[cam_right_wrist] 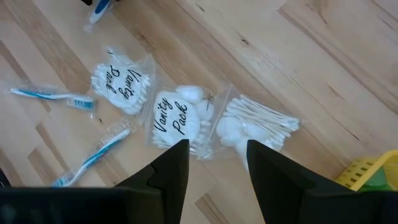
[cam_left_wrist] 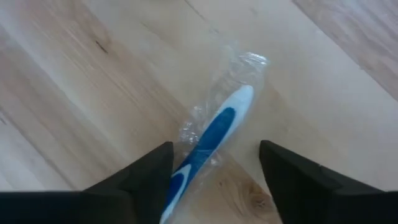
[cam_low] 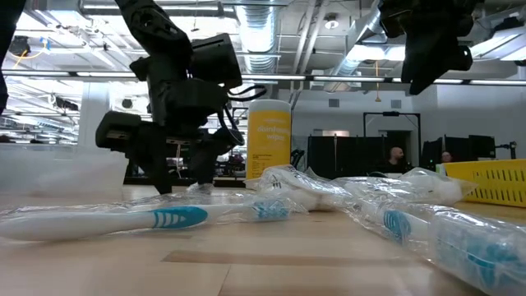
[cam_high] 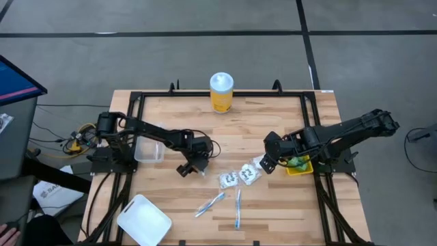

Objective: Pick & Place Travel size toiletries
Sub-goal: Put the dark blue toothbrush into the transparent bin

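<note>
Between open left end effector (cam_left_wrist: 214, 180) fingers: lengthwise toothbrush (cam_left_wrist: 208, 140).

wooden table (cam_high: 273, 205) | on it: toothbrushes (cam_high: 237, 208), vanity packets (cam_high: 239, 176), yellow jar (cam_high: 221, 92), white lid (cam_high: 144, 220)

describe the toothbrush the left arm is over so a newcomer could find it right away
Start at the clear tub on the wooden table's left side and follow the left arm to its gripper. Between the open jaws lies a wrapped toothbrush with a blue-and-white handle. It lies alone, away from the two toothbrushes nearer the front edge.
</note>
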